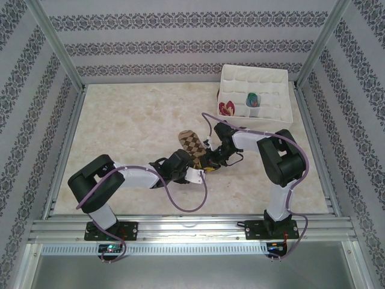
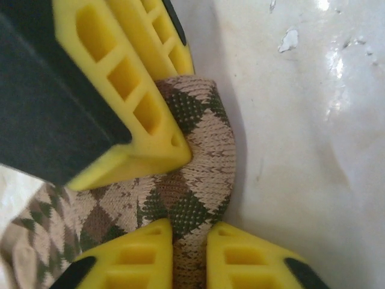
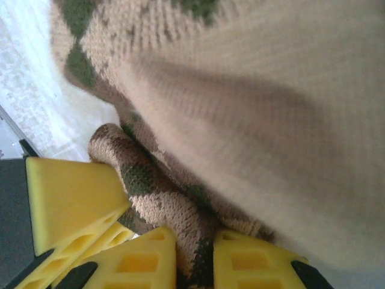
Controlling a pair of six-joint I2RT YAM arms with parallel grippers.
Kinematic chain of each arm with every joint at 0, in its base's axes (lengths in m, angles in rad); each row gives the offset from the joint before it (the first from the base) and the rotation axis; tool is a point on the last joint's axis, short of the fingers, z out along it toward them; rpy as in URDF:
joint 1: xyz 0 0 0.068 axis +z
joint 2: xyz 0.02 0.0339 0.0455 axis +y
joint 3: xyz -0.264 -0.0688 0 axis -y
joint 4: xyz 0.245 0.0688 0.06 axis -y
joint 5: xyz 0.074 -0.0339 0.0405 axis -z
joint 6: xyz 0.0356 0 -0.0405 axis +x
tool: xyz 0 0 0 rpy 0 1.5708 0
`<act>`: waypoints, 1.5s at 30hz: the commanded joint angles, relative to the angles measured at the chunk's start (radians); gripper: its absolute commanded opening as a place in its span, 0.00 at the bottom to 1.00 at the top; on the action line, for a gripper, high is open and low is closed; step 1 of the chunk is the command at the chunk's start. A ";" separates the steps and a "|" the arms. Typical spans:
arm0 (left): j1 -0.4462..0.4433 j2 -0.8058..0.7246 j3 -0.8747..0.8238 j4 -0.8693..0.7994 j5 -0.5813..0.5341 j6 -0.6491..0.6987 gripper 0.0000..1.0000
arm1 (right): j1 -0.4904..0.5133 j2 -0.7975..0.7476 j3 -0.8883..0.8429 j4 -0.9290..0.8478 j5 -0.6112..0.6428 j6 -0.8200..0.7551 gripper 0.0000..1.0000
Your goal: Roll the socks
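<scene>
Near the middle of the desk (image 1: 120,120), a little toward the near edge, lies the argyle sock (image 1: 189,143), and both arms have crowded in over its near end. The other two socks sit as rolls in the white divided box (image 1: 291,99) at the far right corner: the peach-and-red roll (image 1: 227,108) and the striped roll (image 1: 253,99) in neighbouring compartments.

The left gripper (image 2: 189,232) has its jaws pinched tight on the sock's edge, right where the fabric curls over into a first fold. The right gripper (image 3: 195,241) comes in from the other side. Its jaws are narrow with a ridge of knit between them, but I cannot tell whether they truly clamp it or only bracket it. The two sets of yellow fingers nearly touch.

To my eye the roll has only just begun: one turn at the end, and the rest of the sock lying flat toward the far edge. To do this well, one gripper should pin the curl while the other re-grips. Both letting go together would likely let the knit spring open. Each turn wants to be tight and square across the sock's width, or the roll may cone. With the fingers this close, the arms need to take turns and move slowly.
</scene>
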 commanded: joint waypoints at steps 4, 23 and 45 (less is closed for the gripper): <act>-0.003 0.040 0.083 -0.218 0.084 -0.122 0.00 | -0.008 -0.033 -0.060 -0.026 0.139 -0.005 0.48; 0.242 0.234 0.366 -0.654 0.746 -0.511 0.00 | -0.018 -0.274 -0.184 0.248 0.151 0.033 0.39; 0.394 0.410 0.433 -0.667 0.923 -0.790 0.00 | 0.037 -0.183 -0.197 0.248 0.097 -0.107 0.46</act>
